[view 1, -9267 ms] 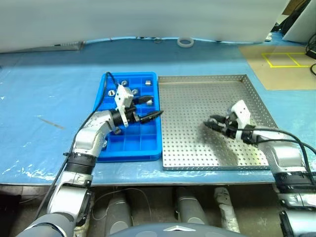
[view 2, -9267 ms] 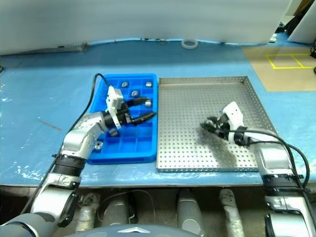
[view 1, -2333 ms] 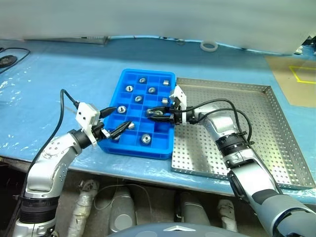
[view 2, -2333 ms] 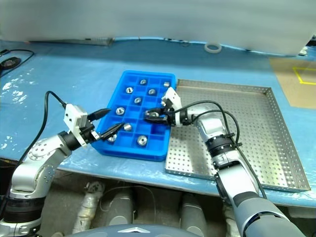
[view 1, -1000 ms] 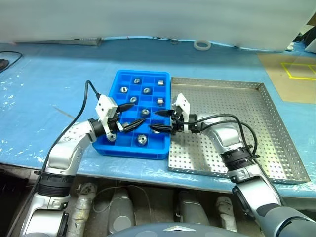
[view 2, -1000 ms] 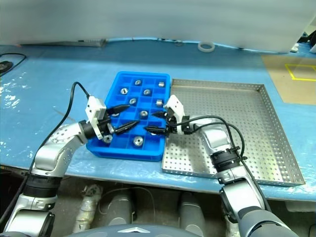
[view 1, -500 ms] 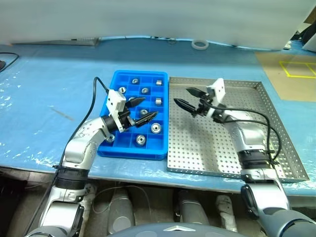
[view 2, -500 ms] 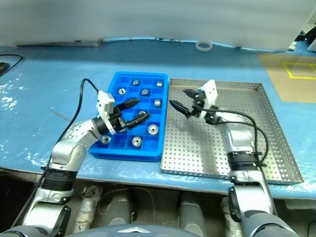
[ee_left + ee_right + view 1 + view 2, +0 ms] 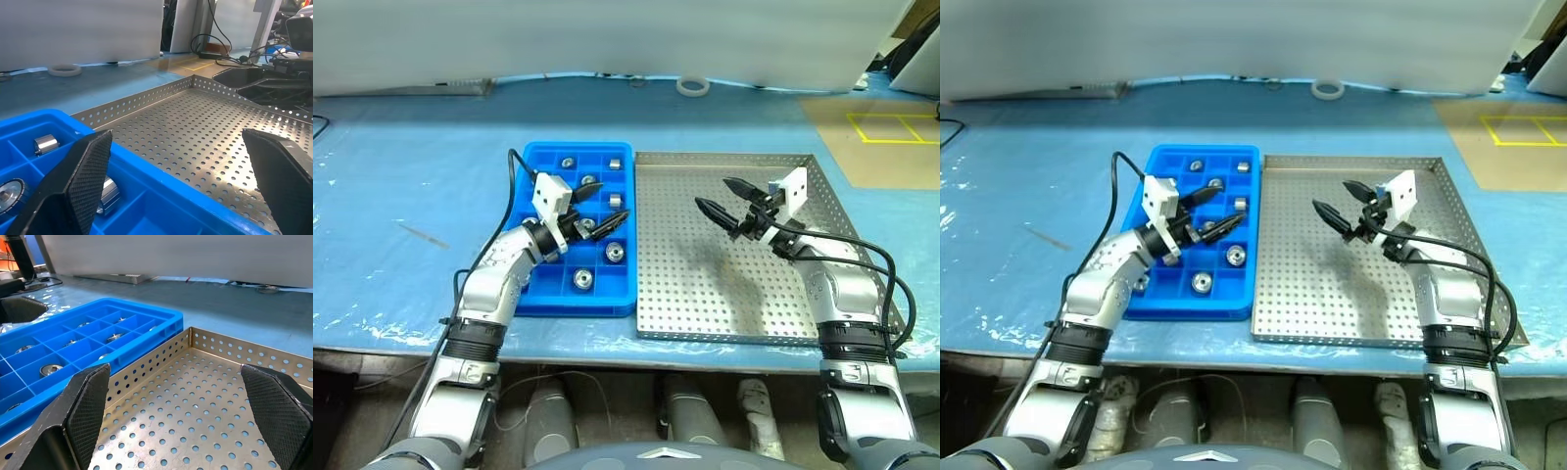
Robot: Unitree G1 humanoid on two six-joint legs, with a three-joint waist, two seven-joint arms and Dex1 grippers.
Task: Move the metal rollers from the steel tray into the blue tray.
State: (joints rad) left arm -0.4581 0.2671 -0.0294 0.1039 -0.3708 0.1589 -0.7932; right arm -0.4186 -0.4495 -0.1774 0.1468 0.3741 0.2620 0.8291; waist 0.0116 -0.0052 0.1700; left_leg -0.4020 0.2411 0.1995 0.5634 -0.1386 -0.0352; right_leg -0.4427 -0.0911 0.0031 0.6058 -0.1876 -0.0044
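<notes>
Bright blue plastic compartment tray sits touching the 9 o'clock side of the square perforated steel tray. Small shiny metal rollers, ring-like w/ dark centres, lie in separate blue compartments; steel tray floor bare. L gripper hangs over blue tray's right columns, fingers spread wide, holding nothing; nearest rollers just below its tips, at 6 o'clock. R gripper hangs above steel tray's centre, fingers spread, holding nothing; rollers well apart at its 9 o'clock
</notes>
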